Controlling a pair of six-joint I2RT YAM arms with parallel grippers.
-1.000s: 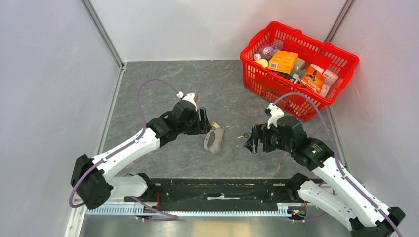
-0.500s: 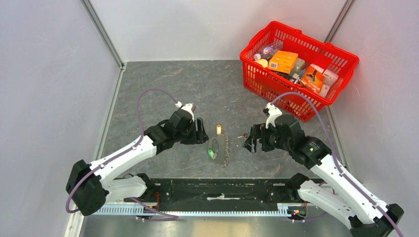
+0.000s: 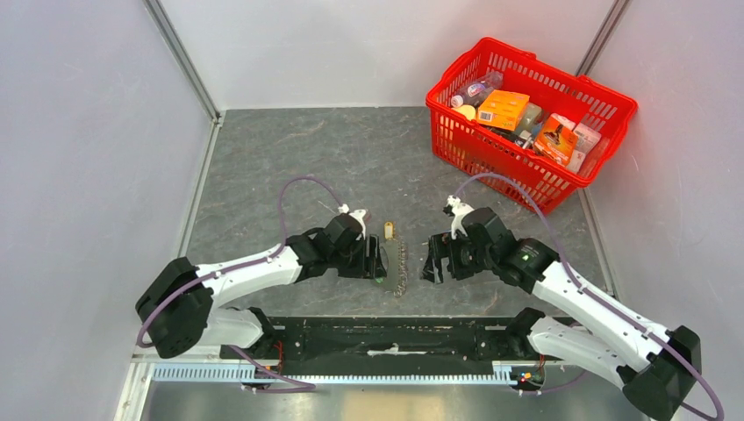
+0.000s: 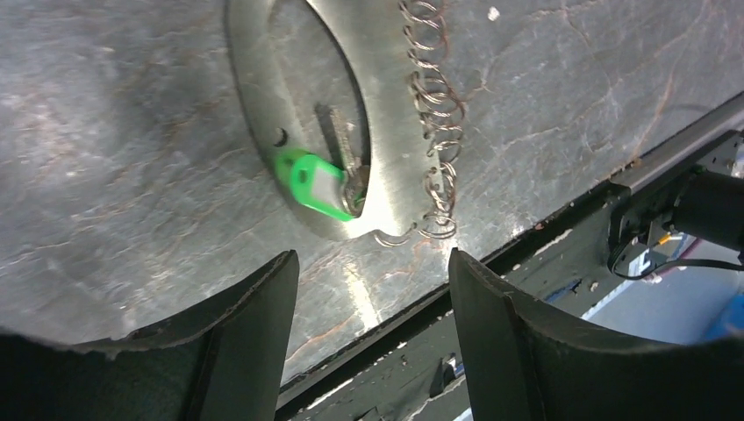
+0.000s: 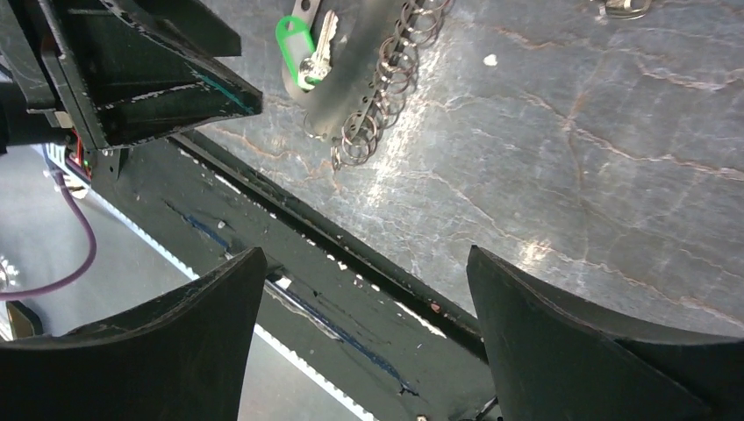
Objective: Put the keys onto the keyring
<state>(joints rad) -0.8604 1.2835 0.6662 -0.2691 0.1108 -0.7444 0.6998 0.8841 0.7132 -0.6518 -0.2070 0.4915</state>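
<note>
Grasping seems the step in hand: the keyring (image 3: 402,267) lies flat between the left gripper (image 3: 375,260) and right gripper (image 3: 432,261), both with jaws apart and empty, a key (image 4: 340,145) by its green tag (image 4: 307,182), so the next move likely calls for pinching the thin metal plate.

Smooth, veined grey table (image 4: 132,140) with a soft sheen. Shiny, smooth metal plate on the keyring (image 4: 390,114); chain (image 4: 436,105) of bright wire metal, glinting. Glossy translucent green plastic tag (image 4: 307,182), silver metal key (image 4: 344,145). Matt black fingers (image 4: 246,351) — edges rough.
</note>
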